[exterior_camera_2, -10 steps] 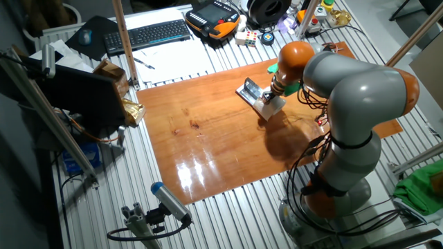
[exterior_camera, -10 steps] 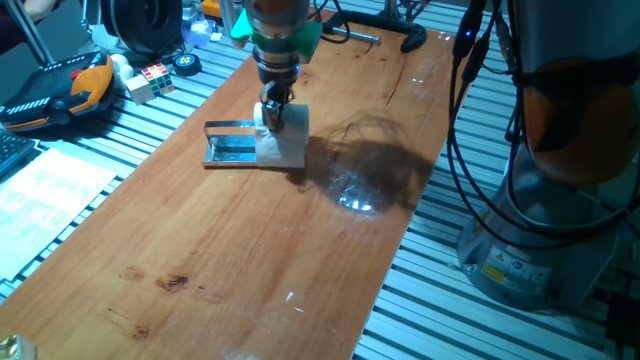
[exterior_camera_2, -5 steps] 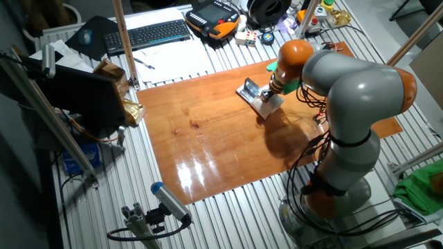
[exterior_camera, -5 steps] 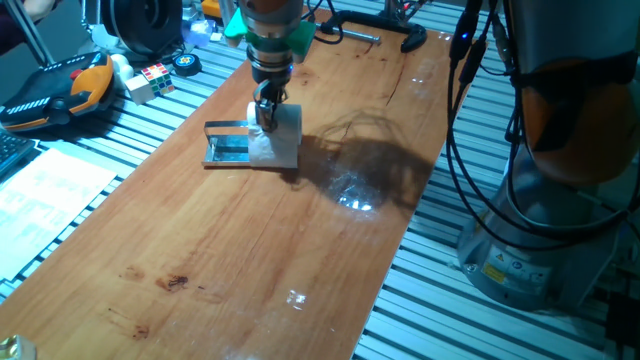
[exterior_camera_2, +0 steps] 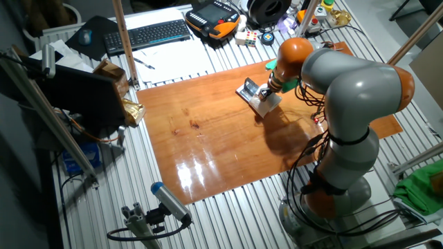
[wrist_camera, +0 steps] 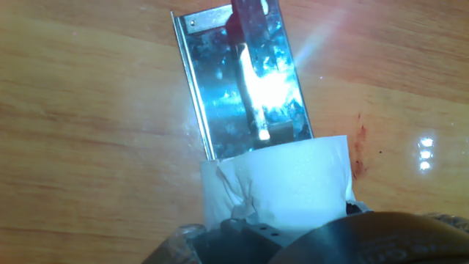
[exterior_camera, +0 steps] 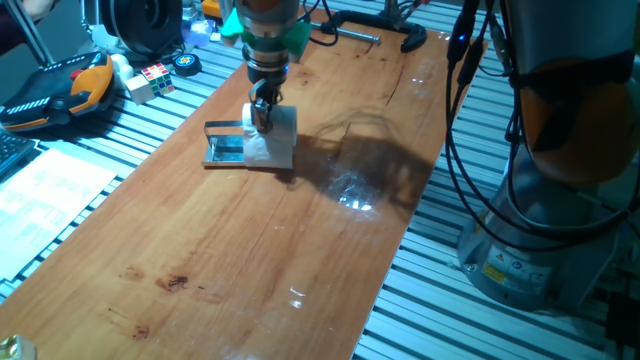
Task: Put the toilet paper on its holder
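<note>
My gripper (exterior_camera: pixel 262 112) is shut on the toilet paper (exterior_camera: pixel 276 139), a small white roll, and holds it low over the wooden table at the right end of the holder (exterior_camera: pixel 225 148). The holder is a shiny metal plate with a thin bar arm. In the hand view the toilet paper (wrist_camera: pixel 282 187) fills the lower middle, its near edge against the holder's plate (wrist_camera: pixel 220 88); the bar arm's tip (wrist_camera: pixel 262 134) points at the roll. In the other fixed view the gripper (exterior_camera_2: pixel 267 90) and the toilet paper (exterior_camera_2: pixel 270 102) sit by the holder (exterior_camera_2: pixel 249 90).
A black clamp (exterior_camera: pixel 380 40) lies at the table's far end. A Rubik's cube (exterior_camera: pixel 152 80), an orange and black pendant (exterior_camera: pixel 55 92) and papers (exterior_camera: pixel 50 190) lie left of the table. The robot base (exterior_camera: pixel 540 220) stands on the right.
My gripper has moved the toilet paper a little left toward the holder, so the roll now covers more of the holder's right end.
</note>
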Available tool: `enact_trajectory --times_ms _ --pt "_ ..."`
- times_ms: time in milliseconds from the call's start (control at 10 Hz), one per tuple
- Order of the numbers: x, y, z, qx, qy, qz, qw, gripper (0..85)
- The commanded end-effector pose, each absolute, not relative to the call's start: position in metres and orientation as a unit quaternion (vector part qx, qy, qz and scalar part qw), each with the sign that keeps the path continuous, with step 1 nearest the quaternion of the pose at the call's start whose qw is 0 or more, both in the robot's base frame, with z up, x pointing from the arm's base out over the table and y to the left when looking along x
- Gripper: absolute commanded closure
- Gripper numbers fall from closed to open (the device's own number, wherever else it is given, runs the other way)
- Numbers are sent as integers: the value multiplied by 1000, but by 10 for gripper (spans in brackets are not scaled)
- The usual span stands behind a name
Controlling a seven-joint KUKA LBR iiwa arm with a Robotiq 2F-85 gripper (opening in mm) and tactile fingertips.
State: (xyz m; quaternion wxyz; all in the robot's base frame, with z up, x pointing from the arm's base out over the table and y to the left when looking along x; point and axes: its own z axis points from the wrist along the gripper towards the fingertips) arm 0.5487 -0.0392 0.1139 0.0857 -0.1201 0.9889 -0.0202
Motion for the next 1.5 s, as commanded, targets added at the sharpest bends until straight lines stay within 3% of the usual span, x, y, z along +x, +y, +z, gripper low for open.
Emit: enact_trajectory --times_ms 0,1400 --pt "550 -38 114 -121 989 -20 86 843" --pt "581 -18 110 -119 990 -21 77 843"
